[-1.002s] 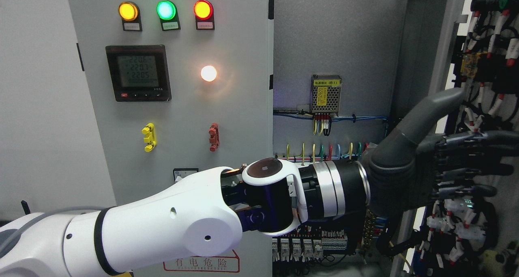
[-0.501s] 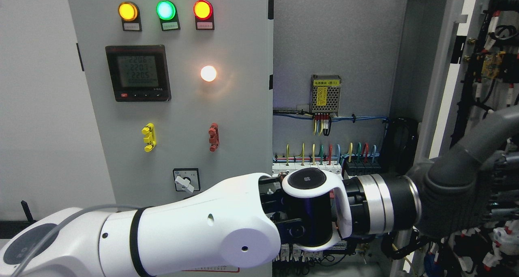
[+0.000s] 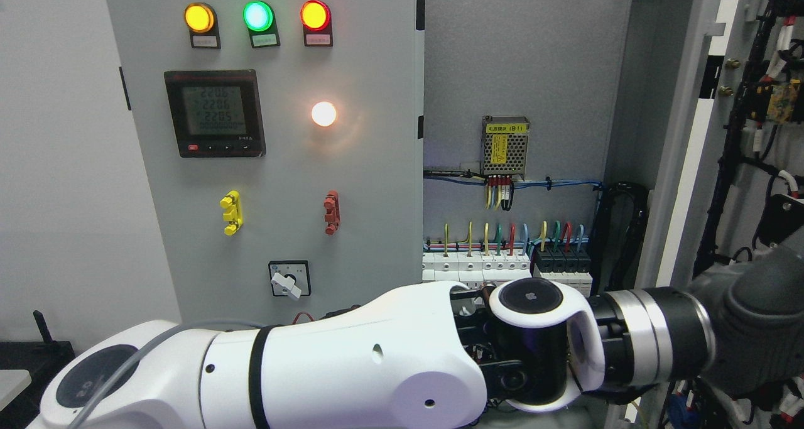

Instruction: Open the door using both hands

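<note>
- Door (image 3: 722, 121) of the grey electrical cabinet stands swung wide open at the right side of the head view, its inner face with black cable bundles and red-tipped wires turned toward the camera
- It has swung further right than a second ago
- Left arm (image 3: 352, 372) comes in from the lower left and stretches across the bottom of the picture toward the door; it sits lower and further right than in both earlier pictures
- Left hand (image 3: 760, 328), dark grey, is at the right edge and mostly cut off by the frame; only the wrist and back of the palm show, so I cannot tell how far the fingers are open or whether they hold anything
- A second ago the thumb and fingers were in full view, spread against the door's inner face
- Inside the cabinet a small metal power supply (image 3: 505, 145) with a yellow label hangs on the back wall, above a row of breakers (image 3: 509, 267) with coloured wires, now uncovered by the arm
- Closed left panel (image 3: 276, 165) carries amber, green and red lamps, a digital meter (image 3: 215, 113), a glowing white lamp and a rotary switch (image 3: 288, 279), all unchanged
</note>
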